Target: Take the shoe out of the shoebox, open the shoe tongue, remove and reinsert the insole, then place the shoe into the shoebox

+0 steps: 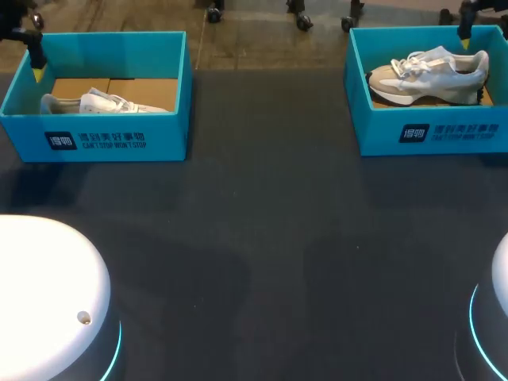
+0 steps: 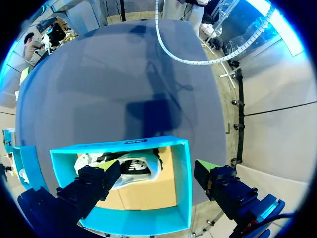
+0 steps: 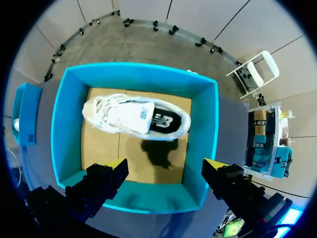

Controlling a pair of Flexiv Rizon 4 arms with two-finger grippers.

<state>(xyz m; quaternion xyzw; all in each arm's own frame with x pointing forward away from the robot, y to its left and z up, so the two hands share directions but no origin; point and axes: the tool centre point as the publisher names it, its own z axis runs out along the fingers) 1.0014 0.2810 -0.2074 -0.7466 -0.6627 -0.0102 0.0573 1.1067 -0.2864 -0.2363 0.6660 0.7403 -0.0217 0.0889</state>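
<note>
Dark table (image 1: 262, 262) with the left shoe (image 1: 95, 103) lying in the left shoebox (image 1: 95, 141) and the right shoe (image 1: 429, 73) in the right shoebox (image 1: 432, 136), while the left gripper (image 2: 156, 168) and right gripper (image 3: 166, 166) hang above, spread wide and empty, so every step seems left to do

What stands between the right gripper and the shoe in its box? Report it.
Nothing visible does. The right gripper hangs open above the lidless shoebox, and the shoe lies uncovered on its cardboard floor; only the box walls surround it.
</note>
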